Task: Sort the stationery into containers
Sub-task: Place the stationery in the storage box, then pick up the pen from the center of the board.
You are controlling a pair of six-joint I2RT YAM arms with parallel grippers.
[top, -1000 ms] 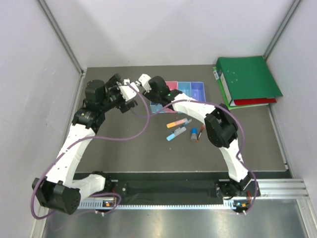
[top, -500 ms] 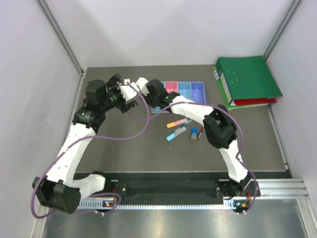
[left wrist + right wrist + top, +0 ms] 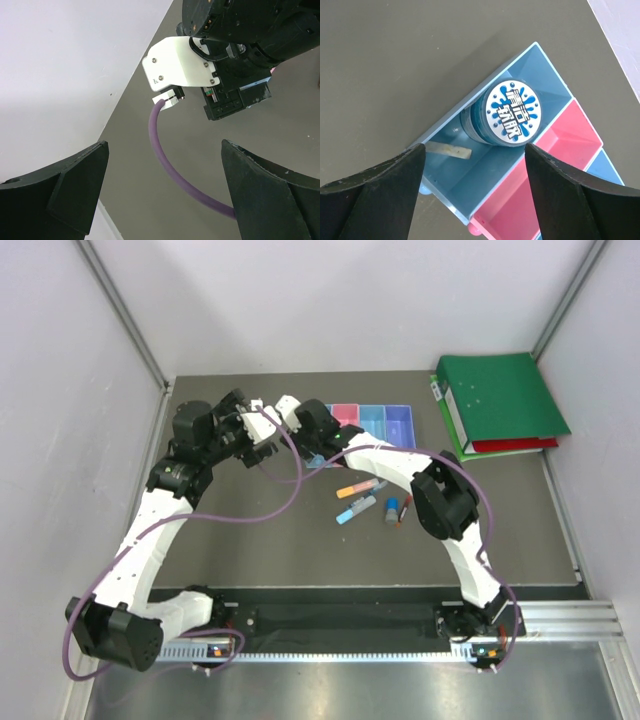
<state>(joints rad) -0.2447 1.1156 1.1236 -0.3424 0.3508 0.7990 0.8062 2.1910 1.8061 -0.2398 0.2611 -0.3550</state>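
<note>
Right gripper (image 3: 475, 147) has its jaws spread wide with nothing pinched between them, hanging straight over the blue bin (image 3: 465, 182) at the left end of the container row. Down in that bin sits the round blue disc (image 3: 512, 112), white-and-blue splash label facing up, pushed toward one end and looking a bit tilted, clear of both fingers. The tan eraser (image 3: 449, 150) lies flat on the bin floor just beside it. The pink bin (image 3: 555, 150) is right next door, touching, with a sliver of the light blue bin (image 3: 609, 167) past that, and from the top view the purple bin (image 3: 400, 423) closes out the row on the right. Left gripper (image 3: 164, 145) is wide open too, holding nothing, hovering just left of the right wrist, whose purple cable (image 3: 160, 150) loops through its view. Nearer, mid-table (image 3: 250, 540), are the leftovers: the orange-yellow highlighter (image 3: 357, 488), the light-blue marker (image 3: 357, 508) just near of it, then the small blue cylinder (image 3: 392, 510) and a thin red pen (image 3: 404, 510) on the right. The green binders (image 3: 500, 395) sit in the far right corner.
</note>
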